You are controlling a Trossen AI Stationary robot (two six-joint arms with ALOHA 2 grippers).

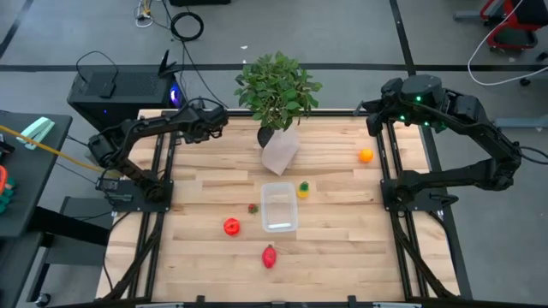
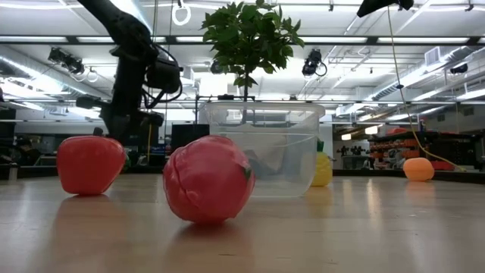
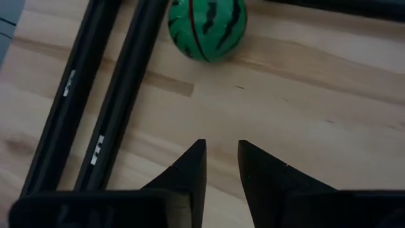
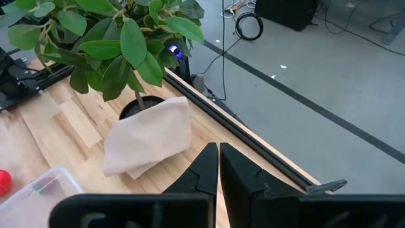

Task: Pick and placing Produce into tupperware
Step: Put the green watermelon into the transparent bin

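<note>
The clear tub [image 1: 278, 207] stands mid-table, also seen in the low view [image 2: 261, 148]. Around it on the wood lie a red fruit [image 1: 231, 226], a pinkish-red one [image 1: 270, 256], a tiny red one [image 1: 253, 208], a yellow one [image 1: 303, 190] and, farther right, an orange one [image 1: 366, 155]. A striped green melon [image 3: 205, 28] lies beside black rails, ahead of my left gripper [image 3: 221, 144]. That gripper is narrowly open and hovers at the table's far left corner [image 1: 218, 120]. My right gripper [image 4: 218, 147] is shut and held high over the far right edge [image 1: 374, 120].
A leafy potted plant [image 1: 278, 85] in a pale wrapped pot [image 1: 280, 150] stands just beyond the tub. Black frame rails [image 3: 120, 95] run along the table's left side, with matching rails [image 1: 390, 171] on the right. A black box [image 1: 111, 90] sits off the far left corner.
</note>
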